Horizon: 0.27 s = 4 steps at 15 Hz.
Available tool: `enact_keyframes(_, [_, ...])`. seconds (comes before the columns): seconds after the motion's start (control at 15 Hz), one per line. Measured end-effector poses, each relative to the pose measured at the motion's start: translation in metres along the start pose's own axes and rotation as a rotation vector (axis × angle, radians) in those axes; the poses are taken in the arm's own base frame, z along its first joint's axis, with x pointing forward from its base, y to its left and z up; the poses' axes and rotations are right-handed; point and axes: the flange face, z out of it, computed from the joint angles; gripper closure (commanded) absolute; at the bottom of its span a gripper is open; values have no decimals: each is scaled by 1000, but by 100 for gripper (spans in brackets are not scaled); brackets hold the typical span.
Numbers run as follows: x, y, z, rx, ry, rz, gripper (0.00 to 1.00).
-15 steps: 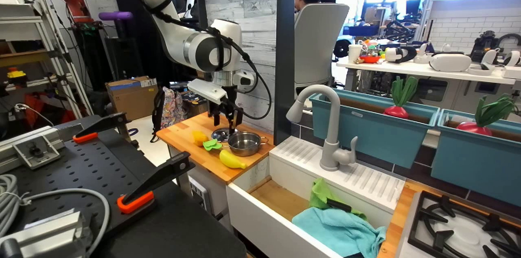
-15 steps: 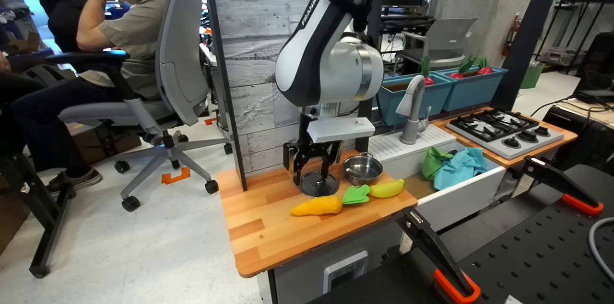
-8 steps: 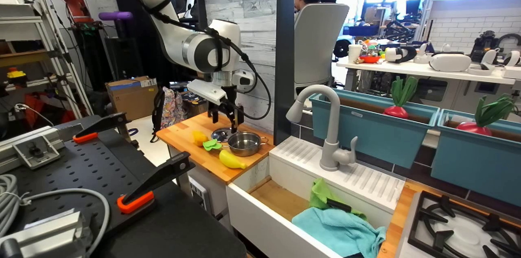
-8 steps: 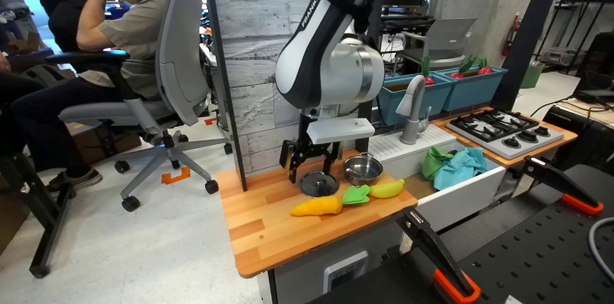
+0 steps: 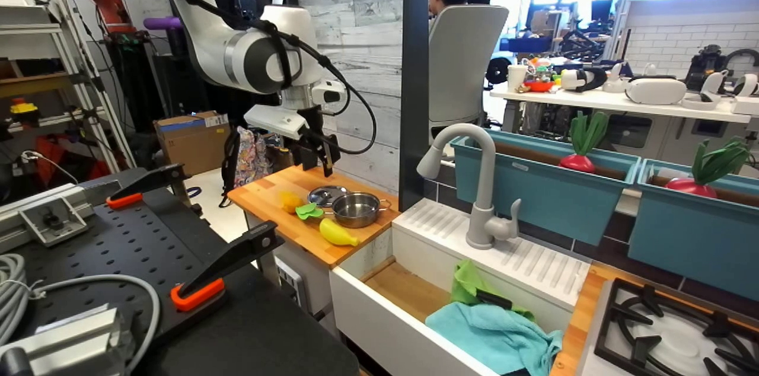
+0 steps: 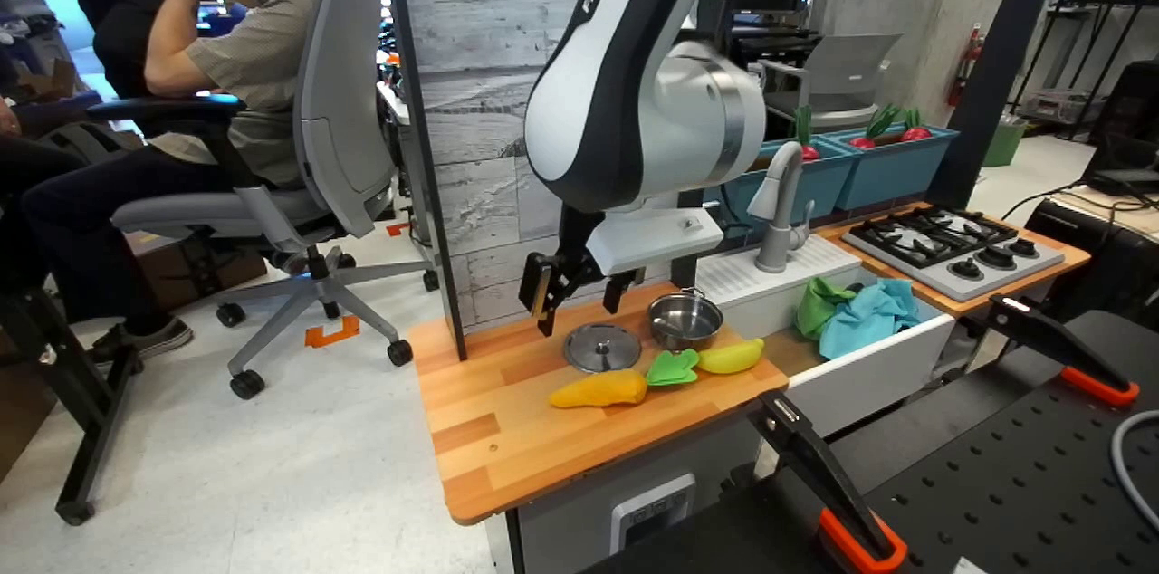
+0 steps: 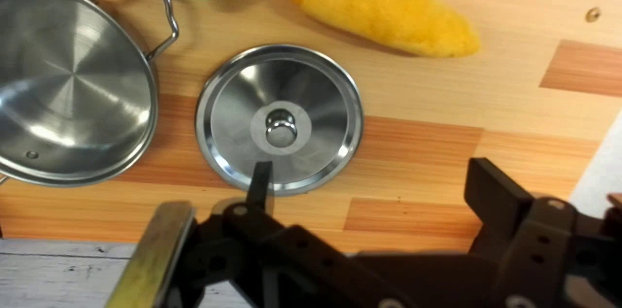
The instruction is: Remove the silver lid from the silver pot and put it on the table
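The silver lid [image 5: 327, 196] lies flat on the wooden table [image 6: 516, 447], knob up, beside the silver pot [image 5: 357, 211]. The pot is uncovered and its inside shows bare metal. In the wrist view the lid [image 7: 281, 123] is whole except where a fingertip overlaps its near rim; the pot [image 7: 73, 79] is cut by the left edge. My gripper [image 5: 314, 169] is open and empty, raised above the table near the wall panel. In an exterior view the gripper [image 6: 579, 318] hangs above and behind the lid [image 6: 601, 348], apart from it.
A yellow-orange plush carrot [image 6: 598, 388] with green leaves [image 6: 672, 368] and a yellow banana [image 6: 732, 357] lie in front of the lid and pot. The wooden wall panel [image 6: 480, 148] stands close behind the arm. The white sink [image 5: 409, 340] with faucet [image 5: 485, 186] adjoins the table.
The gripper, first down around the lid's knob and slightly more closed, has opened, risen off the lid and moved back from it. The lid and pot have stayed in place.
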Motion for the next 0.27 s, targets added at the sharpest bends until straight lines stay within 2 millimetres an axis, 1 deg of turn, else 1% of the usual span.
enact_keyframes(0.07, [-4,-3,-5,0,-4,-4,0])
enact_keyframes(0.27, [-3,-1,-2,0,-5,-1,0])
